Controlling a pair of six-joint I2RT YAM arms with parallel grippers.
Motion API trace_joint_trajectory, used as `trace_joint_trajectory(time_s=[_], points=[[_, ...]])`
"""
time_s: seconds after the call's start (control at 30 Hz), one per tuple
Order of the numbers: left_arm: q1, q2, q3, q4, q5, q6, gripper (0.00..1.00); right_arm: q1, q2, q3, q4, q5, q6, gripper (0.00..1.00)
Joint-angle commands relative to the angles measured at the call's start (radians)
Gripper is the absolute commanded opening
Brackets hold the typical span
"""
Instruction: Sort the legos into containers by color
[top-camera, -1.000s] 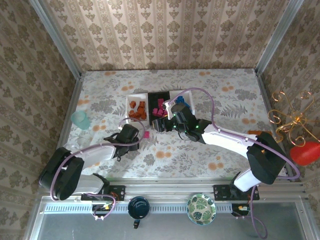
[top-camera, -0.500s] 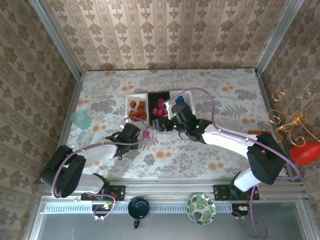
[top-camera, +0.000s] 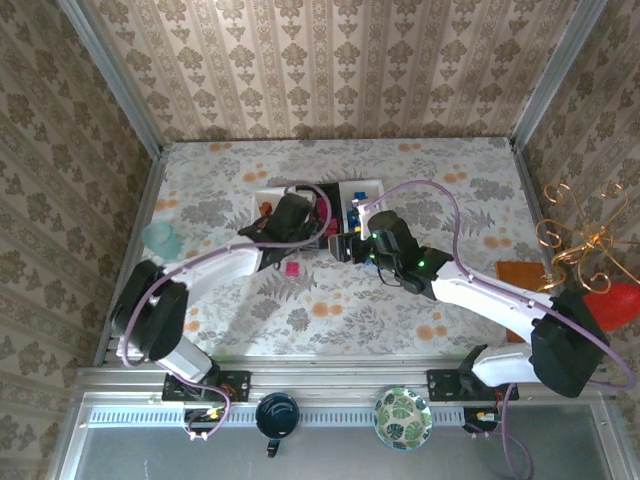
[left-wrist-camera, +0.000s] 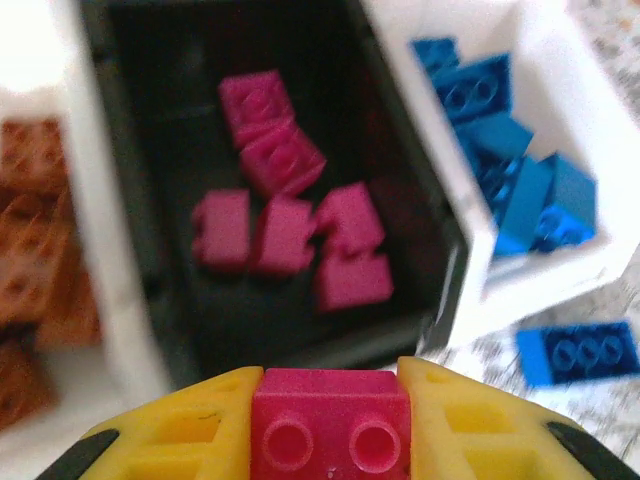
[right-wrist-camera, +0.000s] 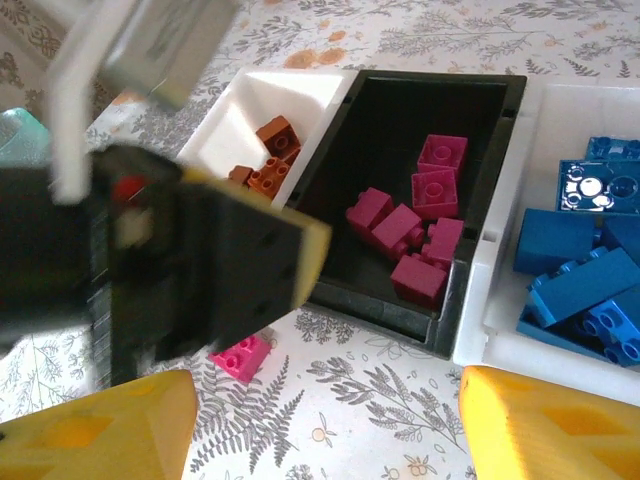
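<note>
My left gripper (left-wrist-camera: 330, 420) is shut on a magenta lego (left-wrist-camera: 330, 430) and hangs over the near edge of the black container (left-wrist-camera: 150, 300), which holds several magenta legos (left-wrist-camera: 290, 235). To its right, the white container (left-wrist-camera: 520, 285) holds blue legos (left-wrist-camera: 520, 170). To its left, a second white container (right-wrist-camera: 262, 100) holds orange legos (right-wrist-camera: 275, 140). My right gripper (right-wrist-camera: 320, 420) is open over the table just in front of the black container (right-wrist-camera: 400, 310), with nothing between its fingers. One magenta lego (right-wrist-camera: 240, 357) lies loose on the table, and a blue lego (left-wrist-camera: 578, 352) lies beside the blue container.
A teal cup (top-camera: 160, 240) stands at the table's left. A dark cup (top-camera: 277, 415) and a green-patterned bowl (top-camera: 403, 418) sit on the front rail. An orange flat piece (top-camera: 520, 272) lies at the right edge. The two grippers are close together by the containers.
My left gripper has shut on a magenta lego on the table and carried it up and back to the black container. My right gripper has drawn back slightly to the right, still open.
</note>
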Motion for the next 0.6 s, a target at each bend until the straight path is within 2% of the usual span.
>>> trace_joint_trajectory(time_s=[0.0,0.2,0.37,0.47,0.57], points=[[0.041,0.126,0.122,-0.013,0.046,0.053,0.30,-0.002,-0.042,-0.019,-0.033,0.044,0.015,0.72],[0.075,0.316,0.341,-0.069,0.065,0.064,0.32,-0.002,-0.059,-0.046,-0.056,0.028,0.022,0.72],[0.085,0.359,0.422,-0.090,0.080,0.051,0.52,-0.002,-0.043,-0.070,-0.048,-0.006,0.037,0.73],[0.087,0.318,0.409,-0.069,0.092,0.039,0.65,-0.001,-0.016,-0.071,-0.041,-0.020,0.047,0.73],[0.084,0.251,0.377,-0.057,0.100,0.037,0.74,0.008,0.009,-0.070,-0.021,-0.032,0.050,0.73]])
